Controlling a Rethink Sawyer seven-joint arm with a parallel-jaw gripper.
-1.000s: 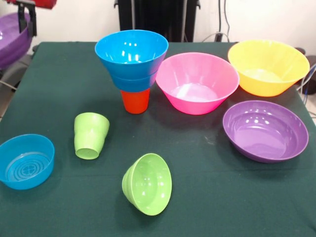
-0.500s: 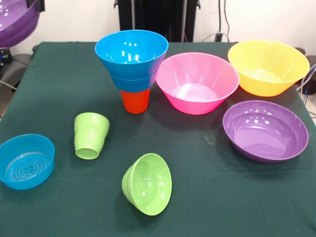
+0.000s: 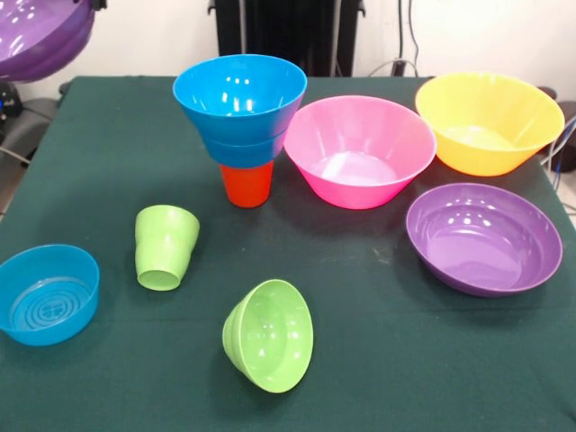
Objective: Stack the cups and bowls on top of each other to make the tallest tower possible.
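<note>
While purple bowl [image 3: 40,40] hangs airborne at upper left, fingers unseen, grip state indeterminate: centre it over tower [image 3: 239,121], blue bowls on orange cup [image 3: 246,184], lower level.

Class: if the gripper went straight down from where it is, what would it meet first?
Probably no cup or bowl: the gripper, by the raised purple bowl, seems beyond the table corner; depth unclear.

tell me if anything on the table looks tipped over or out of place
The small lime green bowl lies tipped on its side, its opening facing the camera instead of up. The green cup leans too, not standing square. A purple bowl hangs in the air off the table's top left corner. The rest sit upright.
</note>
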